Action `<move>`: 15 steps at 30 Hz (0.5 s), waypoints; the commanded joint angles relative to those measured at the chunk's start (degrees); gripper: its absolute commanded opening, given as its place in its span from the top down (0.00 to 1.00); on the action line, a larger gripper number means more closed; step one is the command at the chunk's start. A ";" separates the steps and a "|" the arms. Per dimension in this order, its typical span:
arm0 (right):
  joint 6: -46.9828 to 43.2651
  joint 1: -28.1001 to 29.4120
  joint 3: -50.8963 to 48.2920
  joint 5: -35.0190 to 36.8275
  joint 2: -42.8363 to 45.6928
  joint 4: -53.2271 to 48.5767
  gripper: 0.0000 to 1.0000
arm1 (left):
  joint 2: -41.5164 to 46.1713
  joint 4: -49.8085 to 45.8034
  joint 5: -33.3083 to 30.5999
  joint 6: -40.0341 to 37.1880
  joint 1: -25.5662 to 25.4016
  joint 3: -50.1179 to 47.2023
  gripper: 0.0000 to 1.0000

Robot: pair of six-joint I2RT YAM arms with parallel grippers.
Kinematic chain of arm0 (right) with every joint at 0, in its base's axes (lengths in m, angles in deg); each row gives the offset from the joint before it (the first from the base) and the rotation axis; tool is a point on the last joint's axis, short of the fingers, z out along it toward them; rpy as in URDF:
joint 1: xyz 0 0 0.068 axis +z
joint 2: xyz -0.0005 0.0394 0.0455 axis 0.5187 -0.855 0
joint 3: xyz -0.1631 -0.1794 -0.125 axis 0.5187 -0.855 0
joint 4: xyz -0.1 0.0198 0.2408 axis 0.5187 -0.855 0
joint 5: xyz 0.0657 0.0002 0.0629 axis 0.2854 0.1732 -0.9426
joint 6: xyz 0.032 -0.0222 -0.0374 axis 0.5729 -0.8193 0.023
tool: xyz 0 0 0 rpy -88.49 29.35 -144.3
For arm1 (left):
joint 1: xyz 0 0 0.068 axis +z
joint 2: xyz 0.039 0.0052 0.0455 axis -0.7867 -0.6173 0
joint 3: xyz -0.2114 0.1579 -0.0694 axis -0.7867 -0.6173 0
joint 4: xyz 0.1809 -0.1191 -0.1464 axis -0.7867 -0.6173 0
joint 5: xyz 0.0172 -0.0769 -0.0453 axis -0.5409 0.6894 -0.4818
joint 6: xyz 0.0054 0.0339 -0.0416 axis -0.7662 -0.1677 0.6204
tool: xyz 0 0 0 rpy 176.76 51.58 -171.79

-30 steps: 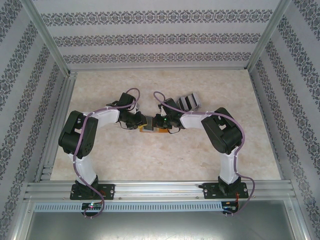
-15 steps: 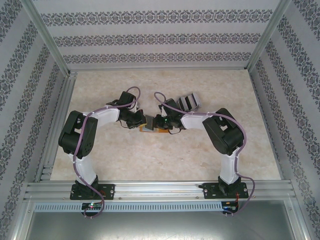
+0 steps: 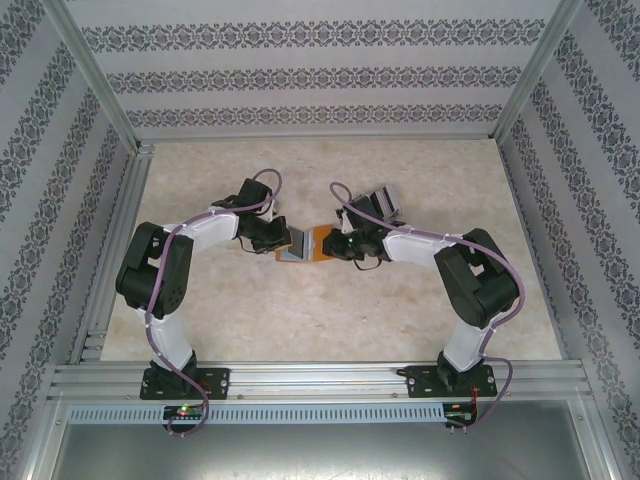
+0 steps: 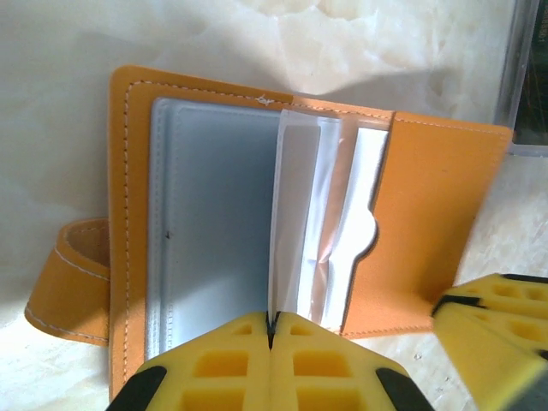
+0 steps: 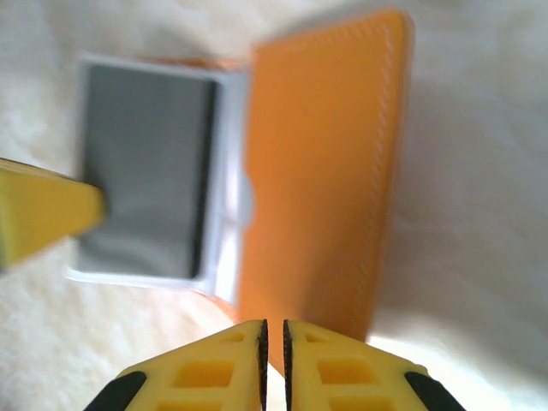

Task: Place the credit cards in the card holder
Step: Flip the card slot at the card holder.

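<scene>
Table (image 3: pixel 250 310): pale marbled top. Card holder (image 3: pixel 318 243) lies open mid-table, orange cover right, grey pockets left. Credit cards (image 3: pixel 383 203) fanned beyond it, to the right. Left tool (image 4: pixel 271 321) pinches a clear inner sleeve. Right tool (image 5: pixel 273 330) hovers near the orange cover's edge.

This is a robot test cell in a lab. A pale marble-look tabletop (image 3: pixel 350 320) is boxed in by aluminium frame posts (image 3: pixel 95 75) rising from its far corners. Patterned wallpaper panels (image 3: pixel 320 75) line its far and side edges. The left arm (image 3: pixel 160 275) and right arm (image 3: pixel 480 285) are bolted to a slotted metal rail (image 3: pixel 320 378) along its near edge.
</scene>
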 commanded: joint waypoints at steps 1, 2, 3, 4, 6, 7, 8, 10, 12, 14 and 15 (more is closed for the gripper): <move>-1.30 -0.87 -2.39 1.77 0.08 -0.86 0.83 | 1.59 -3.77 -2.13 -1.74 -0.61 1.48 1.00; -1.37 -0.88 -2.64 1.60 -0.55 -0.49 0.83 | 1.51 -3.74 -1.94 -1.65 -0.71 1.54 1.00; -1.32 -0.88 -2.75 1.43 -1.20 -0.14 0.83 | 1.41 -3.67 -1.82 -1.51 -0.76 1.79 1.00; -1.17 -0.88 -2.96 1.26 -1.87 0.40 0.83 | 1.34 -3.64 -1.59 -1.39 -0.82 1.94 1.00; -0.89 -0.79 -3.04 0.74 -3.37 1.60 0.84 | 1.24 -3.72 -1.57 -1.21 -1.17 2.55 1.00; -0.80 -0.72 -2.98 0.51 -3.97 1.94 0.84 | 1.21 -3.96 -1.54 -1.21 -1.36 2.89 1.00; -0.74 -0.64 -2.79 0.24 -4.50 2.30 0.84 | 1.15 -4.07 -1.54 -1.21 -1.57 3.21 1.00; -0.65 -0.38 -2.52 0.01 -5.41 2.58 0.84 | 1.06 -4.58 -1.60 -1.12 -2.10 3.91 0.99; -0.53 -0.26 -2.36 -0.08 -5.89 2.72 0.84 | 0.90 -5.03 -1.63 -1.21 -2.53 4.66 0.96; -0.50 -0.18 -2.45 -0.17 -5.93 2.85 0.84 | 0.66 -5.13 -1.56 -1.07 -2.90 5.19 0.93; -0.52 -0.18 -2.50 -0.18 -5.93 2.83 0.84 | 0.47 -5.13 -1.53 -0.95 -3.02 5.37 0.91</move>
